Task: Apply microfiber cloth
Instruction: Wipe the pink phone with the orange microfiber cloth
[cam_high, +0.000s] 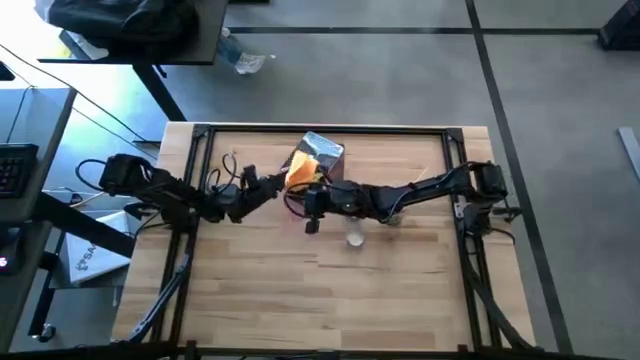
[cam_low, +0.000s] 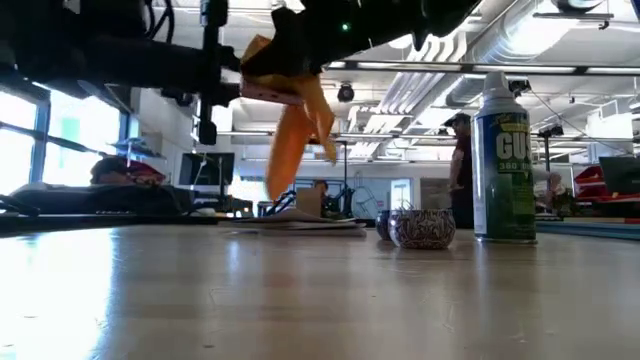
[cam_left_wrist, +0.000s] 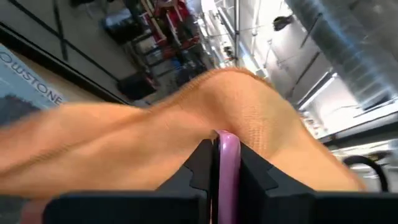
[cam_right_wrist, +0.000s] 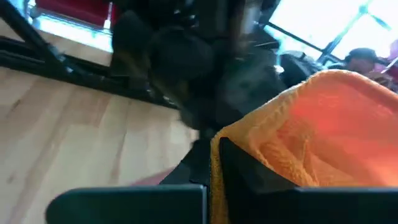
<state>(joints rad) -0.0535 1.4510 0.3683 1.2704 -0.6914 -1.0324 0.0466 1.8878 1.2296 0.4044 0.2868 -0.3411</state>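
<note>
Low view shows the microfiber cloth (cam_low: 292, 120) lifted clear of the table (cam_low: 300, 290), hanging as a loose orange fold from the dark arms above it. From overhead it sits near the middle of the table's far half, between the two grippers, just beside the grey-blue packet (cam_high: 322, 150). The left gripper (cam_left_wrist: 219, 163) has its fingers clenched on something pink, with the fabric lying against it; what that pink piece is I cannot tell. The right gripper (cam_right_wrist: 214, 163) is pinched on a hem of the cloth.

The main risk, as I judge it, is that only the right arm holds the soft piece: if the arms pull apart unevenly, the hem could slip out of its pinch and the cloth would swing or drop. The hanging tail could also drag across the small patterned bowl (cam_low: 421, 228) or brush the spray can (cam_low: 505, 160) standing near it and tip the can. The wrists are close together, so a careless move might knock them into each other.
</note>
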